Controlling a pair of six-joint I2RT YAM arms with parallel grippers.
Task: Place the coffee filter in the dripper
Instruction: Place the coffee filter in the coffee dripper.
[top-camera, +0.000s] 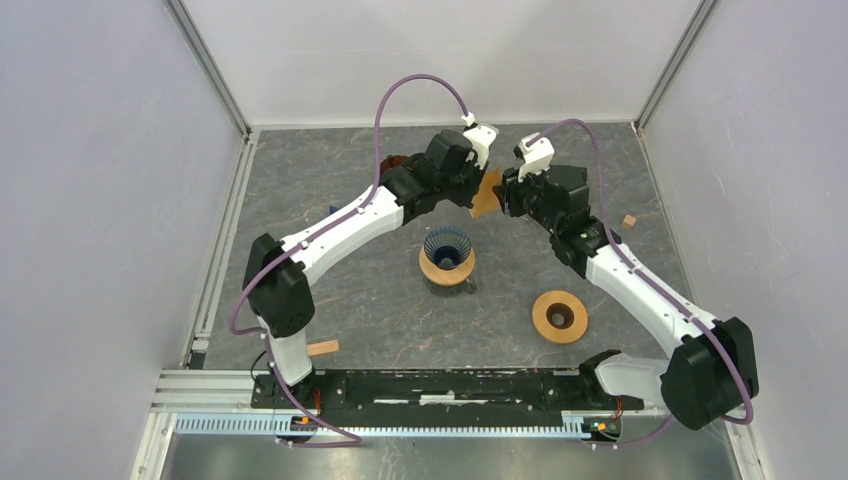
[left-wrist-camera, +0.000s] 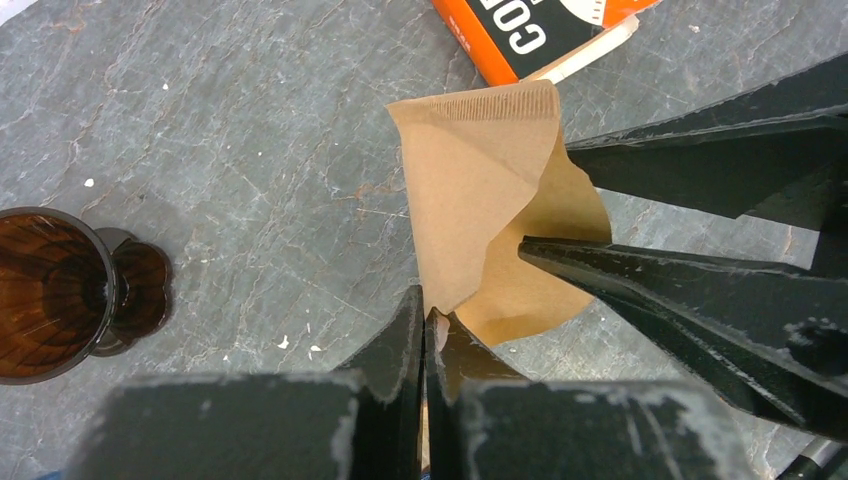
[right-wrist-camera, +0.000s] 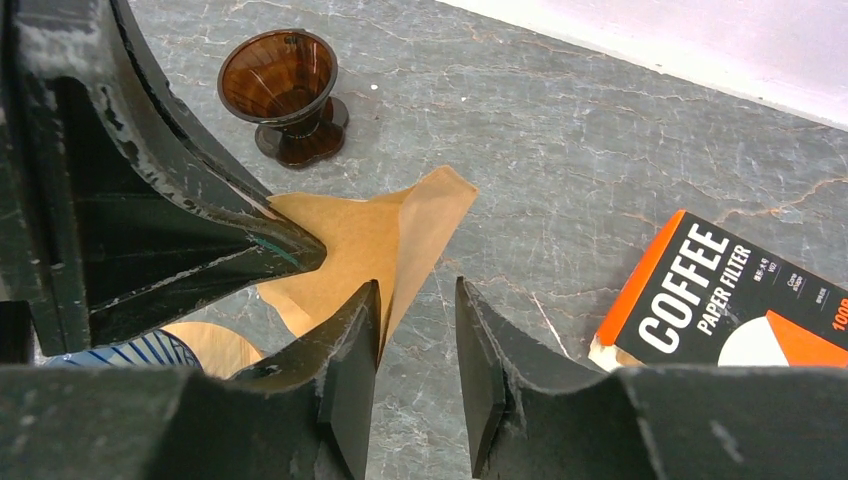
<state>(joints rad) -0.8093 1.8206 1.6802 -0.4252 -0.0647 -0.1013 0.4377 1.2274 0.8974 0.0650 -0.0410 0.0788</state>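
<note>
Table (top-camera: 330, 290): grey stone-patterned top; both arms meet above its far middle.
Left gripper (left-wrist-camera: 426, 320): jaws together, clamped on the lower corner of the coffee filter.
Right gripper (right-wrist-camera: 416, 300): jaws apart; the filter's edge lies beside one finger and is not pinched.
Filter box (right-wrist-camera: 740, 300): orange and black, flat on the table beyond the grippers.
Striped dripper (top-camera: 447, 247): on a wooden base, near the held paper and probably your target.
Brown dripper (right-wrist-camera: 283, 80): upright, empty, further off.
Coffee filter (left-wrist-camera: 470, 190): brown paper, partly unfolded, held off the table between the grippers.
Step in hand: spreading the cone. Keep your left clamp firm, retake only one layer with the right, and pull gently; the paper will likely tear or crumple.
</note>
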